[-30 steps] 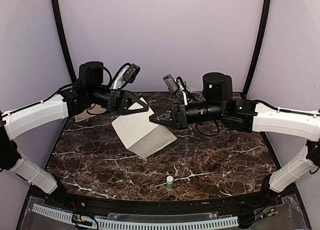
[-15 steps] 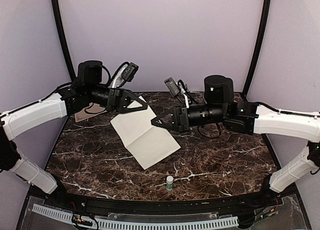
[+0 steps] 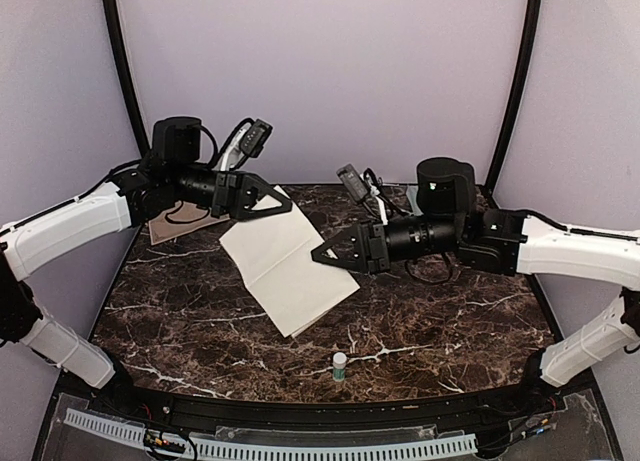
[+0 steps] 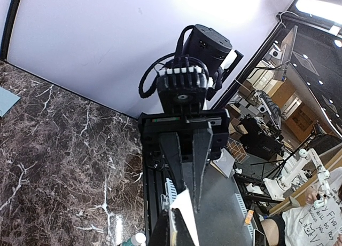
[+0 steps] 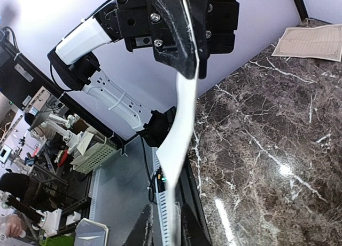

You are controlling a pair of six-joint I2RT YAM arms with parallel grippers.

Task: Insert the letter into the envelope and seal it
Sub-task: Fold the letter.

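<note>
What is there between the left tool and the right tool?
The white creased letter stretches between the left tool and the right tool, the left shut on it, the right slightly open at its edge. The top view shows its face; the right wrist view shows it edge-on.

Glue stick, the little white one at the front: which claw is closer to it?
The right claw. It hangs behind the glue stick, slightly open at the white sheet's edge. The left claw grips the sheet's far corner, farther back and left.

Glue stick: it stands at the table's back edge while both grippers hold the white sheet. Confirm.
Wrong: the top view shows the glue stick standing near the front edge of the table. Only the left gripper holds the white sheet; the right gripper is slightly open at its edge.
</note>
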